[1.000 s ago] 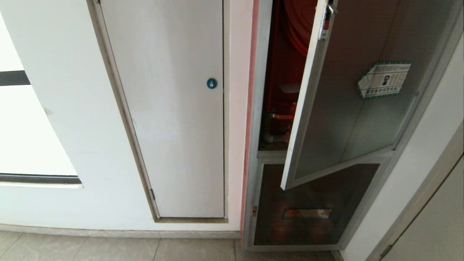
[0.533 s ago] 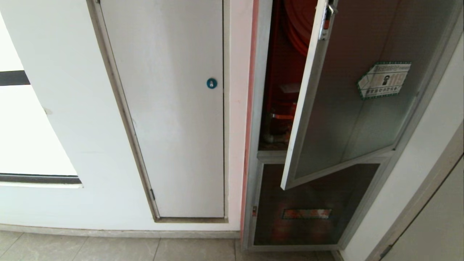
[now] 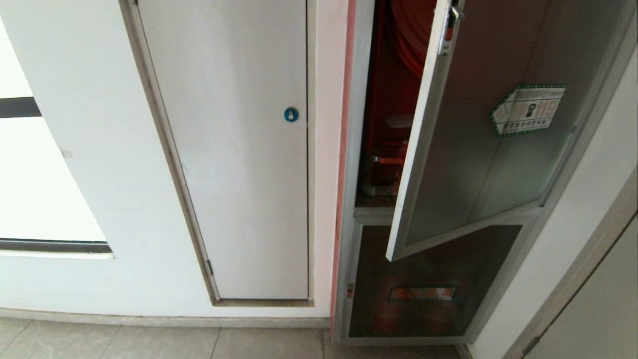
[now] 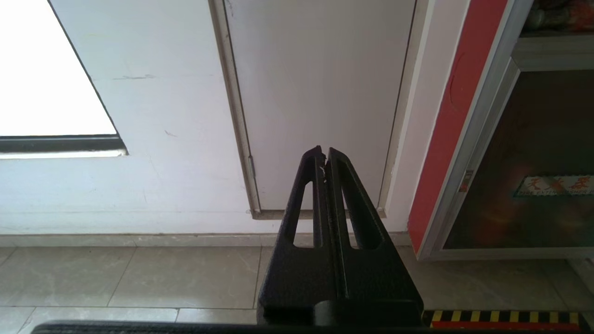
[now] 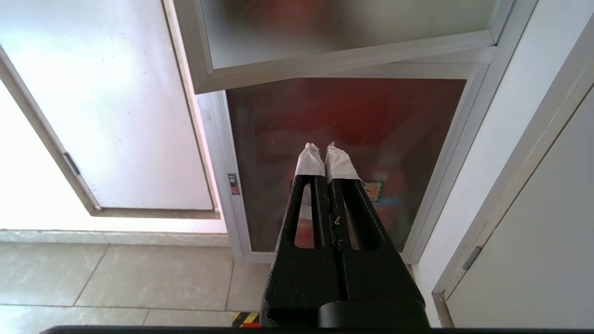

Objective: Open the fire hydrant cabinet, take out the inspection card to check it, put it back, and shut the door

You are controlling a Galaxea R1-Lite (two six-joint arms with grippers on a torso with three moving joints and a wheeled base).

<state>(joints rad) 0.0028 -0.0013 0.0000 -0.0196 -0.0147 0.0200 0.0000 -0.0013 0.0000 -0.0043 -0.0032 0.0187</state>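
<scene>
Cabinet [image 3: 351, 149] ajar — red hose [image 3: 411, 35] inside

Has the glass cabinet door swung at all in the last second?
No. The door hangs ajar at the same angle; its lower corner sits at the same spot against the cabinet's lower panel, and the view itself has not shifted.

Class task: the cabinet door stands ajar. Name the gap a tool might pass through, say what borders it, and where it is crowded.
One gap: between the cabinet left frame and the door free edge. It looks narrow, and behind it is crowded: red hose above, red valve below.
</scene>
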